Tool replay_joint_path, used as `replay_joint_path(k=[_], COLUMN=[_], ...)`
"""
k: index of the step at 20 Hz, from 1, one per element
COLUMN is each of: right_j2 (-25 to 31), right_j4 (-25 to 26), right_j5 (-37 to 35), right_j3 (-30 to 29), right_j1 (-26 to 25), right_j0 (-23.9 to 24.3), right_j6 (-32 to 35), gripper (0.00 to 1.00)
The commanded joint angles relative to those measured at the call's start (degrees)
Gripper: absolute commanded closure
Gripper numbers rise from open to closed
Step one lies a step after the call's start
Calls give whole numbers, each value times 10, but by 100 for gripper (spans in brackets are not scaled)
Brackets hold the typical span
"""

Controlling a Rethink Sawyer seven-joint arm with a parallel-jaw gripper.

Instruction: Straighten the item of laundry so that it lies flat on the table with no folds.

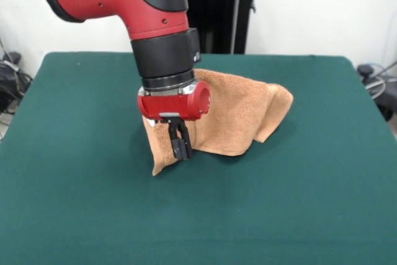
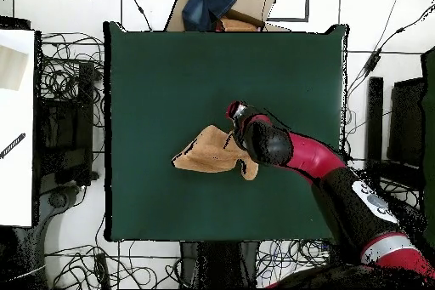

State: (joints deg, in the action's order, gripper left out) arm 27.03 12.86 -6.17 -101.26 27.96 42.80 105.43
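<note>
The item of laundry [image 1: 236, 116], an orange-tan towel, lies crumpled and folded over itself near the middle of the green table [image 1: 74, 153]. My gripper [image 1: 180, 146] points down at the towel's near-left part, its two black fingers pressed together on a pinch of cloth. That part of the towel stands up from the table, and a corner hangs down to the surface below the fingers. In the overhead view the towel [image 2: 204, 152] shows as a bunched wedge, and the arm's red wrist [image 2: 246, 125] covers its right end and hides the fingers.
Green tabletop [image 2: 170, 74] extends on all sides of the towel. Beyond the table edges are tangled cables [image 2: 68, 74], a cardboard box with blue cloth [image 2: 217, 6] at the overhead view's top, and a white surface [image 2: 17, 125] at its left.
</note>
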Motion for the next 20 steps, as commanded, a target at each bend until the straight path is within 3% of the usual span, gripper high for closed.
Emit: replay_joint_path(k=[1,11,20], right_j2=[18,-39,-66], right_j4=[35,39,29], right_j5=[-47,-34,-29], right_j3=[13,-52,-79], right_j1=[7,73,102], right_j0=[-23,-40,-58], right_j6=[-4,32,51], gripper=[100,100,100])
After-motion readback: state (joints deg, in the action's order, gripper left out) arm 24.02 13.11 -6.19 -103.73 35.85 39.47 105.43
